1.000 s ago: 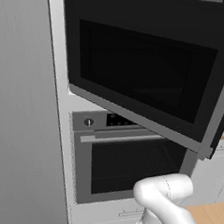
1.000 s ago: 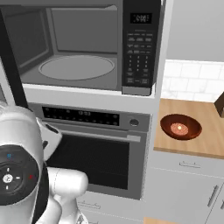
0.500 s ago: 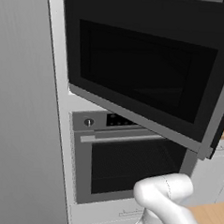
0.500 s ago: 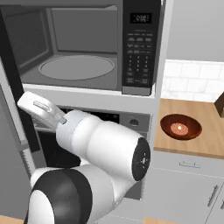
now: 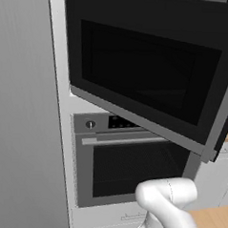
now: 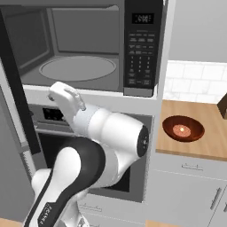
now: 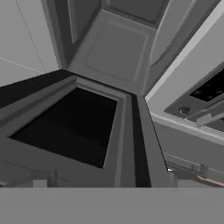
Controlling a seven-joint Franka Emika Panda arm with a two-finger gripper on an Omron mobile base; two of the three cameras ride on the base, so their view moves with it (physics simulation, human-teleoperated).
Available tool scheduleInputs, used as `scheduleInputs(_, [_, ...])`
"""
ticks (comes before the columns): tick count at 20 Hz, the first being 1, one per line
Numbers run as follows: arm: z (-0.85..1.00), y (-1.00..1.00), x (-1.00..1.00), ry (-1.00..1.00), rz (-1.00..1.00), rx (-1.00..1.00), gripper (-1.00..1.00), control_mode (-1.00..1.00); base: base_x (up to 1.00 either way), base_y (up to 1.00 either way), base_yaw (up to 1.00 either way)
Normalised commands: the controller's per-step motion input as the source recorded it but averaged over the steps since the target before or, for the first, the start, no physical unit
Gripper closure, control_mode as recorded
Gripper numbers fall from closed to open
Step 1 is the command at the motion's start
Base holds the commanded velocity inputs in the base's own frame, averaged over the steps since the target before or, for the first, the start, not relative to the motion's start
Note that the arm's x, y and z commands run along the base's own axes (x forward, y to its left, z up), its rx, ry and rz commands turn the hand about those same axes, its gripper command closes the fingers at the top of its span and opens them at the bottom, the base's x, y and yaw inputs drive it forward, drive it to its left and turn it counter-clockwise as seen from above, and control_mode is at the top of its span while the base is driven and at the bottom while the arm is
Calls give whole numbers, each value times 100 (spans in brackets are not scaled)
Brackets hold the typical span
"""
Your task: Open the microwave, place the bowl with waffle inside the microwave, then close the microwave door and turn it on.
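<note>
My fingers are spread wide and empty, the gripper [image 6: 57,91] at left centre of the right base view, below the microwave [image 6: 88,48]. Its door [image 5: 146,84] hangs open (step one is still going on); next I push the door further open. The bowl [image 6: 183,128] appears at the right of that view.

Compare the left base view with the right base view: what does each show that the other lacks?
Left base view alone: the outer face of the open microwave door, with its dark window and grey bar handle.

Right base view alone: the microwave cavity with its turntable, the keypad strip, and the bowl with waffle on the wooden counter.

Both: the grey oven below the microwave, and the white arm.
</note>
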Motion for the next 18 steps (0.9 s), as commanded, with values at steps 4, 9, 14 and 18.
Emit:
scheduleInputs(4, [-7,23,24,10,13,4,-100,-100,0,0,0])
scheduleInputs(9, [-6,49,-23,1,33,2,-100,-100,0,0,0])
scheduleInputs(14, [0,45,-70,-3,34,4,-100,-100,0,0,0])
scheduleInputs(18, [0,40,-97,-10,36,4,-100,-100,0,0,0])
